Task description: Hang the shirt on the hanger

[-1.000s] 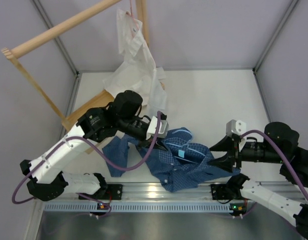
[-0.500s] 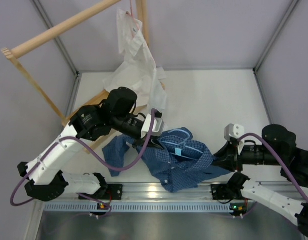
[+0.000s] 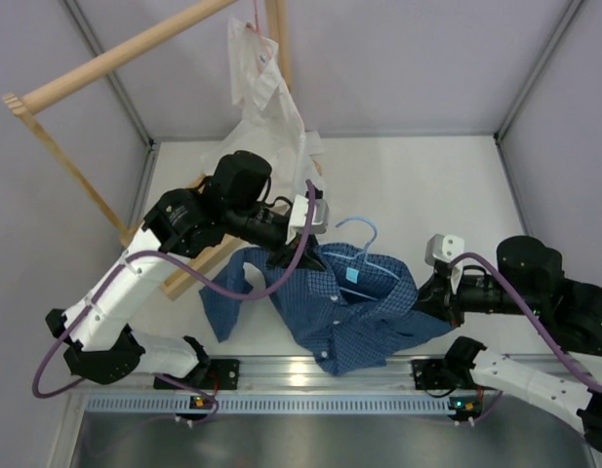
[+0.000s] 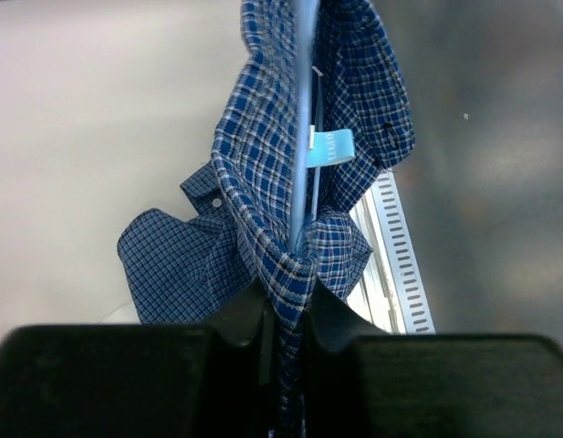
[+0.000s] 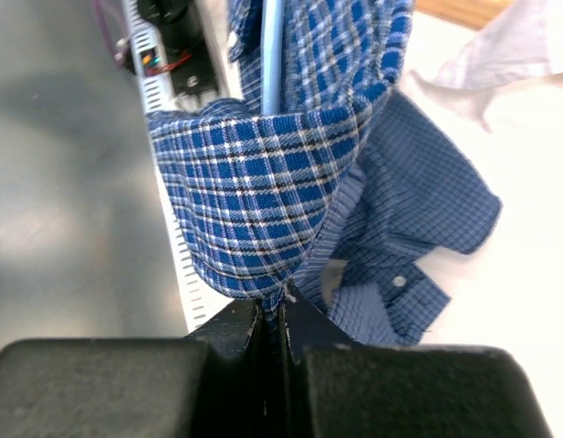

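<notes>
The dark blue checked shirt [image 3: 349, 317] hangs stretched between my two grippers above the table's near edge. My left gripper [image 3: 299, 255] is shut on the shirt's left shoulder [image 4: 286, 265]. At the opposite shoulder [image 5: 263, 219], my right gripper [image 3: 425, 297] is pinched shut on the cloth. The thin light-blue hanger [image 3: 364, 255] sits inside the collar, with its hook sticking up above the shirt. Its wire [image 4: 304, 109] runs down between the fabric layers in the left wrist view, and shows as a pale blue wire [image 5: 272, 55] in the right wrist view. A sleeve [image 3: 227, 297] droops toward the table on the left.
A white shirt [image 3: 266, 117] hangs on a pinkish hanger from the wooden rack [image 3: 115, 54] at the back left, its tail lying on the table. The metal rail [image 3: 310, 375] with both arm bases runs along the near edge. Grey walls [image 3: 564, 146] enclose the table.
The right gripper has closed on the shirt's right shoulder. The left gripper lifted its side, the shirt spread out between them and the hanger's hook came into view.
</notes>
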{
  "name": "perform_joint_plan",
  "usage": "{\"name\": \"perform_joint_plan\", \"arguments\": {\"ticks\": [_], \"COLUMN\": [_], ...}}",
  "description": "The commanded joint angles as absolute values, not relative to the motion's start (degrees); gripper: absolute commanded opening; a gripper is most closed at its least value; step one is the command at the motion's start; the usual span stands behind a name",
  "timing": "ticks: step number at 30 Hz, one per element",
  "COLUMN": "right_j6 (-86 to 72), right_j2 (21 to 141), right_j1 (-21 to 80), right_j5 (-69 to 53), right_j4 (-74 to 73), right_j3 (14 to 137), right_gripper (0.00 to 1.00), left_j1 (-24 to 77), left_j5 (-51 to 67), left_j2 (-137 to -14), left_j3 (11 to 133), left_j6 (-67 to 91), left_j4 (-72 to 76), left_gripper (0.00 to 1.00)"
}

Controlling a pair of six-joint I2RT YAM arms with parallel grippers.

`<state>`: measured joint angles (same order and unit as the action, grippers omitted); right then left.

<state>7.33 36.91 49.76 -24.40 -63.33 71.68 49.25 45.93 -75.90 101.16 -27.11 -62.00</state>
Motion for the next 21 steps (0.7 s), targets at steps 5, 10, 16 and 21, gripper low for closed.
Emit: {"name": "perform_joint_plan", "arguments": {"ticks": [5,10,16,21], "right_j6": [5.63,4.31,3.25,1.58], "right_j2": [32.79,31.20,31.55,33.48], "right_j1": [50.54,50.54,50.54,50.54], "right_j5": [-14.33,-10.29,-10.37,-10.28], "right_j4": [-52.83,-49.13,-47.55,-42.73], "right_j3": [73.04,72.77,72.33,72.86], "right_gripper": [0.00,0.00,0.00,0.00], "left_j1": [48.78,48.60,48.52,48.52], "left_j5": [27.38,18.82,2.94,-29.57], "left_j2": [-72.08,-70.14,-67.51,-64.17], "left_j3": [101.43,100.72,99.32,102.39], "left_j6": [-16.89,-13.54,-8.80,5.43], "left_j4": [-48.80,-45.01,-38.95,-34.81], "left_gripper": [0.69,0.82,0.98,0.98]}}
